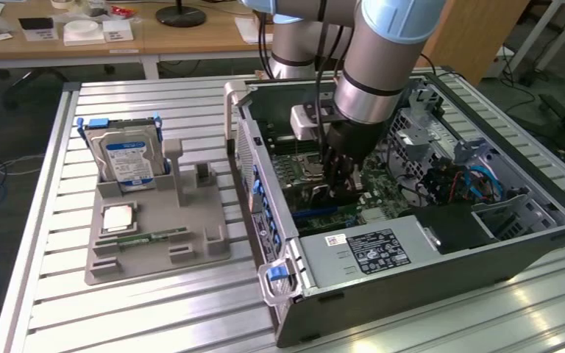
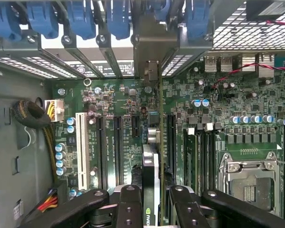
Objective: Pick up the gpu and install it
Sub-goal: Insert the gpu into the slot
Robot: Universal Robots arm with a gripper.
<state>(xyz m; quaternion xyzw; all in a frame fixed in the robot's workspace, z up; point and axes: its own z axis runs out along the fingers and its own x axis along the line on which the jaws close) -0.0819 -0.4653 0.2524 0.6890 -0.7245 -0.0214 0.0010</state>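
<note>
The gripper (image 2: 152, 202) is clamped on the gpu (image 2: 151, 166), held edge-on just above the motherboard (image 2: 228, 95), apparently over a slot. Thin, stiff, light and fragile; best held by its edges.

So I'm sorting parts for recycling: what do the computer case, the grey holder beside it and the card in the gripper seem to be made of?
Computer case: likely painted sheet metal, dark matte, with perforated panels.
Grey holder: probably plastic, dull and uniform, with blocky moulded or printed slots.
gpu, clamped by the gripper over the motherboard: seemingly circuit board with a pale metal edge; the rest is hard to tell.
</note>
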